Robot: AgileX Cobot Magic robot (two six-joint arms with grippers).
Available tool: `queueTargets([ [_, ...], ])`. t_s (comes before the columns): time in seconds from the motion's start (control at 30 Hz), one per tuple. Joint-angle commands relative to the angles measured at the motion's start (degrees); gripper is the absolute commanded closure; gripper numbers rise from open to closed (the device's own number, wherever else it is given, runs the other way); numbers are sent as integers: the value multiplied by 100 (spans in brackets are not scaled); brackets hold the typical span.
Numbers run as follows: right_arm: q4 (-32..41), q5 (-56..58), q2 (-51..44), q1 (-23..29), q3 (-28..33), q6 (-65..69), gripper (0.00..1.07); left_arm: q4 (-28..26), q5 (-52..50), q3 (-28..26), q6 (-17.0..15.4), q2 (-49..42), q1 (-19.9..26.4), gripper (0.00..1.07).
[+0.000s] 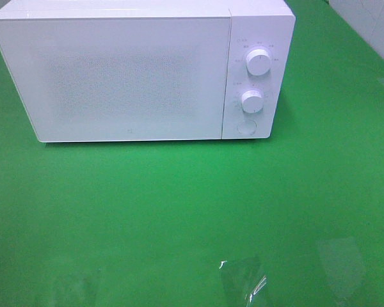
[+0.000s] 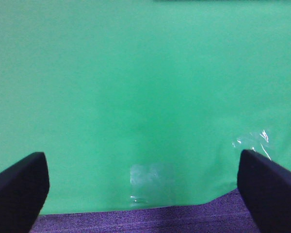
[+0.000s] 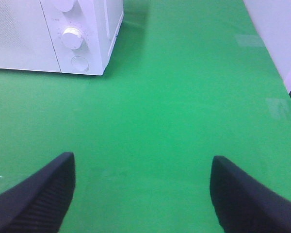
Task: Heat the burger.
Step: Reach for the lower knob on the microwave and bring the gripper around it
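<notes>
The burger is out of view in every frame. A white microwave (image 1: 115, 77) stands at the back of the green table with its door closed; its corner with the dials also shows in the right wrist view (image 3: 82, 34). My left gripper (image 2: 141, 160) is open over bare green cloth near the table's edge, with nothing between its dark fingers (image 2: 19, 189). My right gripper (image 3: 141, 162) is also open and empty, over the cloth in front of and to the right of the microwave. Neither gripper shows in the exterior high view.
The microwave panel carries two round knobs (image 1: 258, 62) (image 1: 251, 100) and a round button (image 1: 246, 126). Clear tape patches (image 1: 243, 281) shine on the green cloth (image 1: 179, 204) near the front. Purple carpet (image 2: 136, 221) lies past the table edge. A white wall (image 3: 276, 24) borders the right side.
</notes>
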Motion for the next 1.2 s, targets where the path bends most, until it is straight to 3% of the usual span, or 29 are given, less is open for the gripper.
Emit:
queueTargets([
  [0.03,6,-57,-155,-46,23,52,34,-6,-80,23,-46,-206,23,9],
  [0.47,6,-57,-155,-46,23,52,34,-6,-86,23,-46,-2057,23,9],
  [1.2,6,-57,-138,-46,23,52,34,6,-86,23,-46,-2023,23,9],
])
